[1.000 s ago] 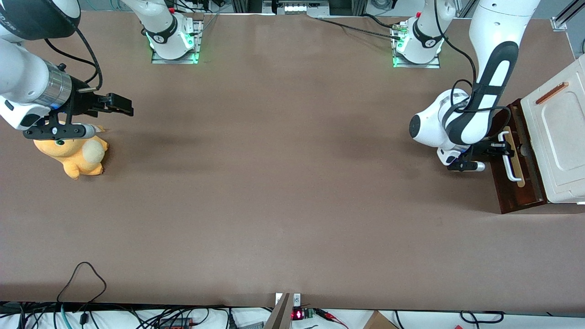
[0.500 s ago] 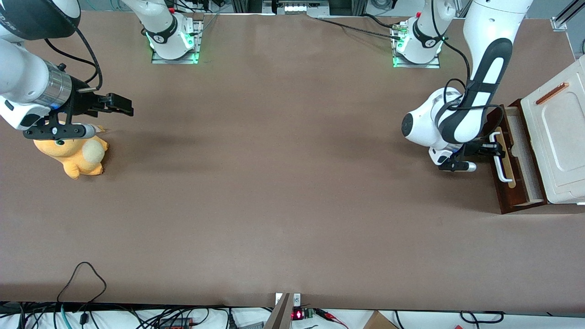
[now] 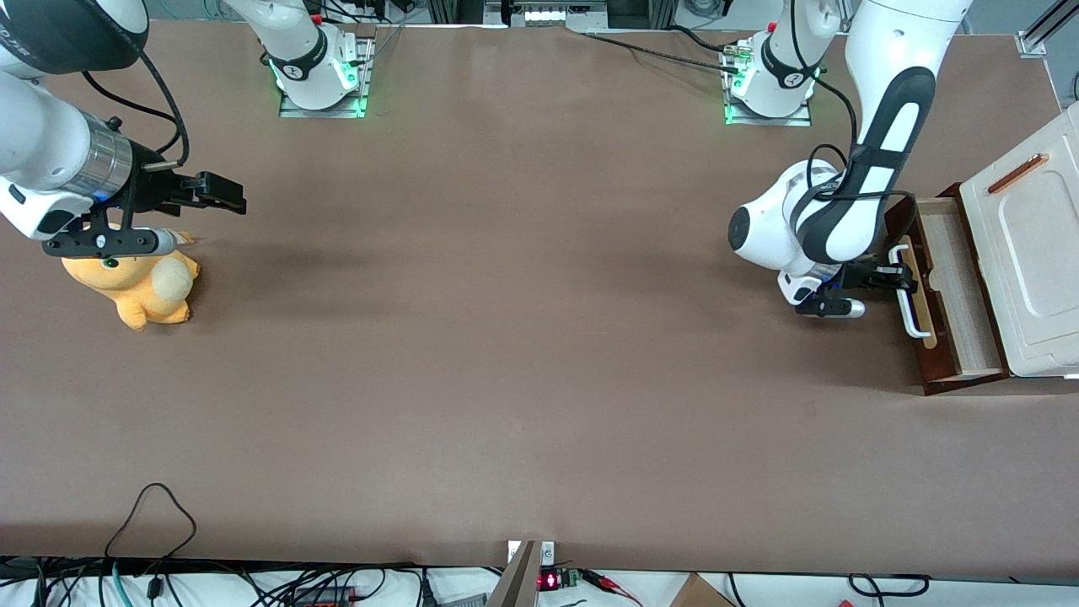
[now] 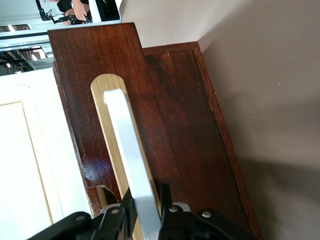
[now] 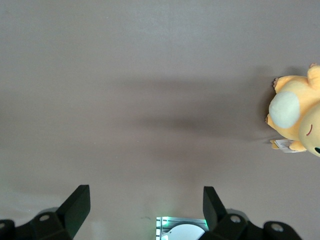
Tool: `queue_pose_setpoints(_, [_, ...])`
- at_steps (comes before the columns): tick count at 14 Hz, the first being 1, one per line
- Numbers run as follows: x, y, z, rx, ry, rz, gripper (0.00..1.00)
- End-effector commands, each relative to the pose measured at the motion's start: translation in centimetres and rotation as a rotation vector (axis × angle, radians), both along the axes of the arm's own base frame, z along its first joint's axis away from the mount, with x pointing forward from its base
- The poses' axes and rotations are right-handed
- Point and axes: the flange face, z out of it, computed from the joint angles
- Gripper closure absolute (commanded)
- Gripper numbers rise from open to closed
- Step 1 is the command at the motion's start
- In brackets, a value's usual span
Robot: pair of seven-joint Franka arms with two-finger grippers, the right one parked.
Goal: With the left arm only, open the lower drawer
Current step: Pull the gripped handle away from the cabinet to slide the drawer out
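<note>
The lower drawer (image 3: 957, 287) stands partly pulled out of the cream-white cabinet (image 3: 1033, 253), so its light wood inside shows. Its dark red-brown front (image 4: 185, 130) carries a white bar handle (image 3: 909, 308) on a pale tan strip. The left arm's black gripper (image 3: 893, 276) is in front of the drawer, shut on that handle. In the left wrist view the white handle (image 4: 127, 150) runs between the two black fingers (image 4: 164, 192), which press against it on both sides around the gripper (image 4: 145, 197).
The cabinet's cream-white panel (image 3: 1024, 244) with a small copper bar (image 3: 1017, 172) overhangs the drawer. An orange plush toy (image 3: 143, 287) lies toward the parked arm's end of the table. Black cables (image 3: 152, 514) lie at the table edge nearest the front camera.
The gripper has moved toward the parked arm's end with the handle in it. The lower drawer has slid farther out of the cabinet, showing more of its light wood inside.
</note>
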Motion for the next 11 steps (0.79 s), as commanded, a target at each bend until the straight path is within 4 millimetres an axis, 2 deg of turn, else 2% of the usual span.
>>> queue_pose_setpoints(1, [3.2,-7.6,3.8,-0.046,0.007,-0.184,1.0])
queue_pose_setpoints(4, [3.1,-8.0,4.0,-0.051,0.005,-0.183,1.0])
queue_pose_setpoints(6, [3.0,-8.3,4.1,-0.056,0.003,-0.183,0.95])
queue_pose_setpoints(10, [3.0,-8.8,4.7,-0.057,-0.007,-0.191,0.96])
queue_pose_setpoints(11, [2.9,-8.8,4.7,-0.057,-0.006,-0.189,0.73])
